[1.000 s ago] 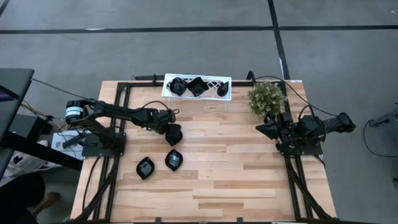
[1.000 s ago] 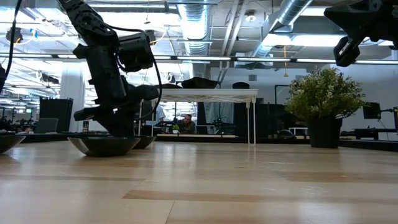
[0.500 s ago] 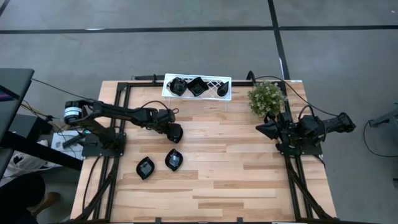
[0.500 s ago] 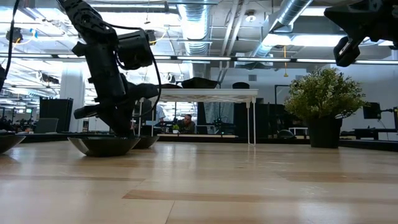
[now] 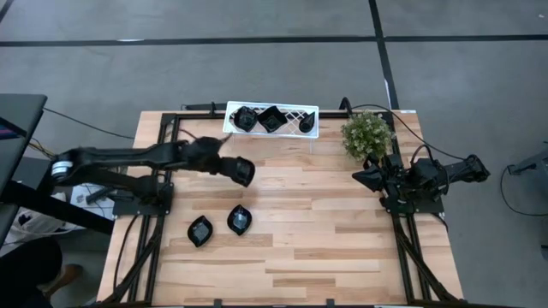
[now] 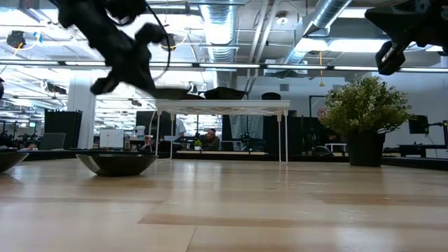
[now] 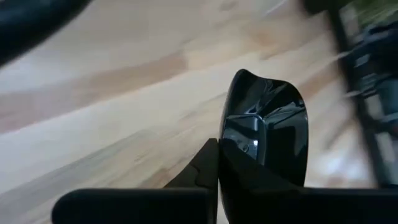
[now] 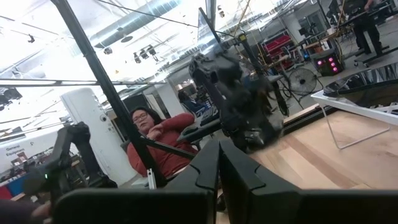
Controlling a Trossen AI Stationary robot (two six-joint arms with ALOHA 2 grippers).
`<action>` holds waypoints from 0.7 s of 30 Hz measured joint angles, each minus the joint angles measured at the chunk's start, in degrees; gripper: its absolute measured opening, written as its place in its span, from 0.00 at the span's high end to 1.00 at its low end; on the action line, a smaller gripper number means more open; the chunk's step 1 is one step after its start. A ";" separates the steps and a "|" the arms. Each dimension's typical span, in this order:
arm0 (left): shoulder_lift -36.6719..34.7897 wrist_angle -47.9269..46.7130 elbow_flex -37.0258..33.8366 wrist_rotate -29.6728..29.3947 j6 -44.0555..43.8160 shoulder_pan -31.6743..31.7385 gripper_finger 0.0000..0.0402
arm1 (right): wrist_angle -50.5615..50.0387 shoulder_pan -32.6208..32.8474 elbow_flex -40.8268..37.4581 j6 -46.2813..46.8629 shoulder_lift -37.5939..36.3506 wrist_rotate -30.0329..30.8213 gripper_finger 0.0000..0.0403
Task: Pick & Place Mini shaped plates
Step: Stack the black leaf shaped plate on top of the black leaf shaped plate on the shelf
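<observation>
My left gripper [image 5: 236, 170] hangs above the table's left middle, shut on one black mini shaped plate [image 7: 268, 134]. In the low view it shows blurred, high up [image 6: 124, 61]. Two more black plates [image 5: 200, 231] [image 5: 240, 220] lie flat on the wood nearer the front; one shows as a dark bowl [image 6: 115, 163] in the low view. Three plates [image 5: 271, 119] sit in the white rack [image 5: 312, 130] at the far edge. My right gripper [image 5: 360, 177] waits shut at the right, raised off the table. My left gripper pinches the plate's rim [image 7: 231, 144] between its two fingers [image 7: 205, 165]. The fingers slant down from the table's left. The plate sticks out past the fingertips, tilted, and is lifted clear of the table.
A small green plant [image 5: 366, 135] stands at the far right, next to the right arm. Black frame rails [image 5: 163, 214] run along both sides of the table. A person in red [image 8: 163, 146] sits beyond the table. Bare wood [image 5: 317, 231] lies between the arms.
My left gripper has risen off the table and tipped to a shallower slant, drifting slightly toward the far edge. The plate it stood over has come up with it and now hangs clear. The two front plates have stayed put.
</observation>
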 joint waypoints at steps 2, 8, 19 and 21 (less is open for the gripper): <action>-3.48 0.26 0.02 -1.00 -0.05 0.22 0.99 | -0.02 0.00 0.00 0.00 0.00 0.00 0.98; -8.87 4.16 0.04 -2.04 2.20 3.86 0.99 | 0.00 0.00 0.00 0.00 0.00 0.00 0.98; -4.93 10.53 7.76 0.92 12.95 13.55 0.99 | 0.07 0.00 0.00 0.09 0.00 0.00 0.98; -3.32 10.55 9.98 0.92 15.33 15.41 0.99 | 0.07 0.00 0.00 0.09 0.00 0.00 0.98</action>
